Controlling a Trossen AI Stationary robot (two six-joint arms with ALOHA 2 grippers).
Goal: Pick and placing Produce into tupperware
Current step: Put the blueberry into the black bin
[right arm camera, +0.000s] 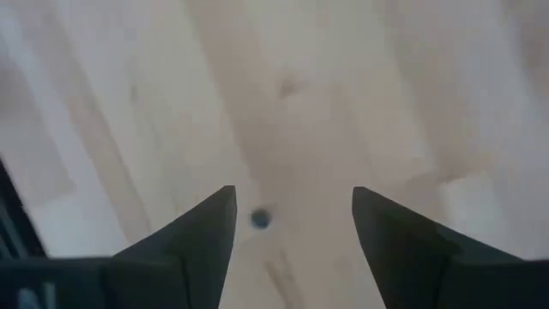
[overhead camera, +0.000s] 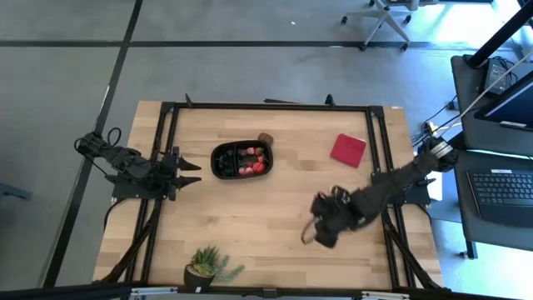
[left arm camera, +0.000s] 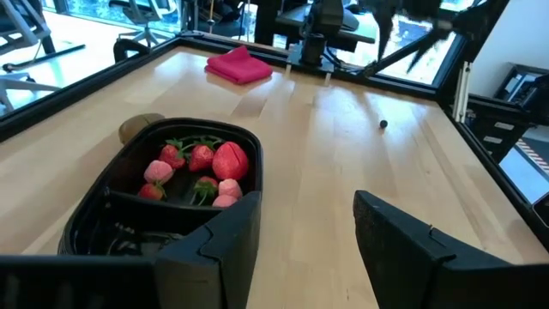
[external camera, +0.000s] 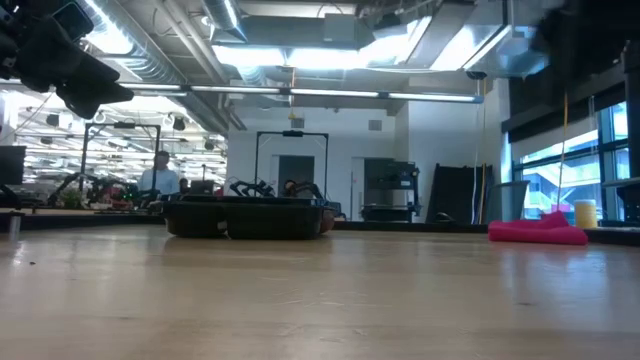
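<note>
The black tupperware tray [overhead camera: 229, 150] [left arm camera: 103, 206] sits on the table left of centre and holds several red strawberries [left arm camera: 202, 167], some with green tops. A brown round piece [overhead camera: 266, 139] [left arm camera: 137, 127] rests on the table against the tray's far right corner. One small dark berry [right arm camera: 260, 219] [left arm camera: 383, 124] lies on the bare wood. My right gripper [right arm camera: 292, 232] [overhead camera: 315, 232] hovers open above the table right of centre, pointing down, with the berry just inside one finger. My left gripper [left arm camera: 300, 249] [overhead camera: 190, 172] waits open at the table's left side, facing the tray.
A flat red square cloth [overhead camera: 348, 150] [external camera: 537, 232] lies toward the far right. A green spiky potted plant [overhead camera: 208, 267] stands at the near edge. Black frame rails [overhead camera: 166, 150] run along the table's sides. Bare wood lies between the tray and my right gripper.
</note>
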